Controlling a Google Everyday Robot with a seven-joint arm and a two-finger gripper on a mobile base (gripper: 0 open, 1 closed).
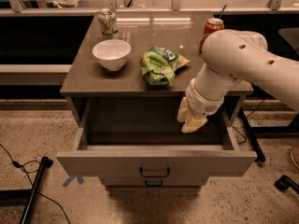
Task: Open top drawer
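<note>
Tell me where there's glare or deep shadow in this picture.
Camera view: glare streaks the rear of the table; the inside of the open top drawer is shadowed, with the gripper over it; behind the table it is nearly black.

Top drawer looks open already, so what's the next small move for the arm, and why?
Probably close the fingers and lower the gripper towards the drawer's front. The top drawer stands pulled well out, grey interior exposed, and the gripper hangs over its right side, apart from the black handle, so it still has to come down to reach the front.
</note>
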